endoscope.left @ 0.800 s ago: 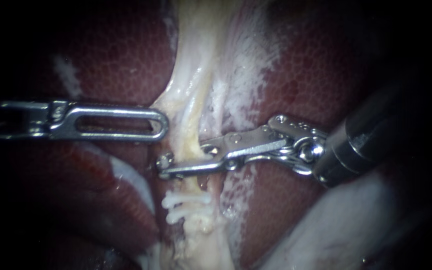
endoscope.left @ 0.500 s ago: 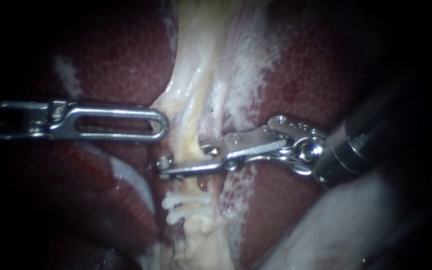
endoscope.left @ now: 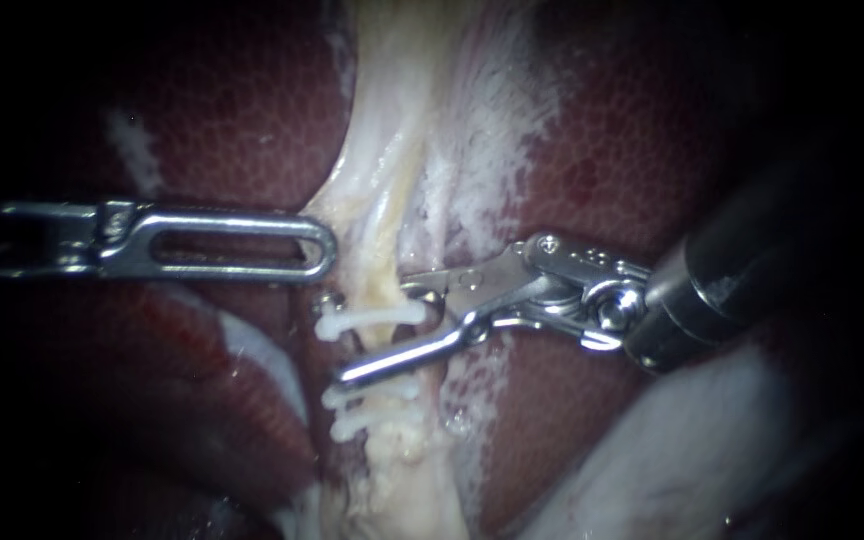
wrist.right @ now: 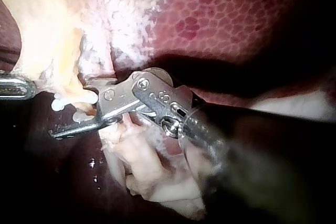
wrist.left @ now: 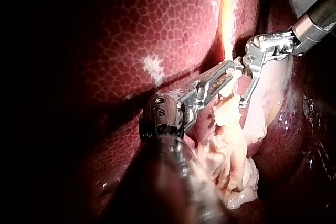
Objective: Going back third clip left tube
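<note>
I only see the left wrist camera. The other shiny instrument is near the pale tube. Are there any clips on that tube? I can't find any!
Observer: Yes. The endoscope view shows three white plastic clips across the pale yellowish tube: an uppermost white clip and two lower white clips.
Operator: Is the right instrument squeezing one?
Observer: No. The silver right instrument has its jaws open; the uppermost clip sits between them, just under the upper jaw.
Operator: And my left one?
Observer: The left instrument has its silver slotted tip at the tube's edge, above all three clips.
</note>
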Robot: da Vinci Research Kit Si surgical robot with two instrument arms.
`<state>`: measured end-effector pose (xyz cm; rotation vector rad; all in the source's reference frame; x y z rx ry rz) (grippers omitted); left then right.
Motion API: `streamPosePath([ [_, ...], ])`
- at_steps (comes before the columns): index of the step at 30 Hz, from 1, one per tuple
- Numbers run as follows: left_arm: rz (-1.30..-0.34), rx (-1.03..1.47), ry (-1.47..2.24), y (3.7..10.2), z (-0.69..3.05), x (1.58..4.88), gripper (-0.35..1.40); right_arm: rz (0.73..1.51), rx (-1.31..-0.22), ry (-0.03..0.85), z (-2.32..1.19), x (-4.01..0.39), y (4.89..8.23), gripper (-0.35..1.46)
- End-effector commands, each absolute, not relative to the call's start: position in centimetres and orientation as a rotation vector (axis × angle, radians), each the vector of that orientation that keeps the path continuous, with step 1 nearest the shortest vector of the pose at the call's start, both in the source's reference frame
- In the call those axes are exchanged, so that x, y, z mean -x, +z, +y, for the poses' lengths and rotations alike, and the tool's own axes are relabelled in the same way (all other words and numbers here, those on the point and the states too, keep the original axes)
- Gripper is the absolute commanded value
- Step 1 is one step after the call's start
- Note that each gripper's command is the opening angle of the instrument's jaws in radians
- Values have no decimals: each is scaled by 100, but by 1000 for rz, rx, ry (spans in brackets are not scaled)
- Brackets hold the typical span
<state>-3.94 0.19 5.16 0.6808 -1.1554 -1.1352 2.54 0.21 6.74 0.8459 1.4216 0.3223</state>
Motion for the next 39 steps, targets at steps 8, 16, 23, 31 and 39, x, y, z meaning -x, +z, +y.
streamPosePath([
  [8, -1155, -680, -1136, 514, 18, 394, -35, 1438, -692, 283, 25, -247, 680, 60],
  [16, -1155, -681, -1135, 514, 18, 393, -35, 1443, -697, 260, 24, -221, 680, 59],
  [23, -1155, -681, -1135, 515, 19, 392, -35, 1437, -680, 271, 20, -178, 676, 59],
  [31, -1155, -679, -1136, 518, 20, 392, -35, 1419, -642, 316, 25, -120, 660, 60],
  [39, -1155, -676, -1138, 522, 22, 391, -35, 1411, -633, 314, 40, -90, 633, 60],
])
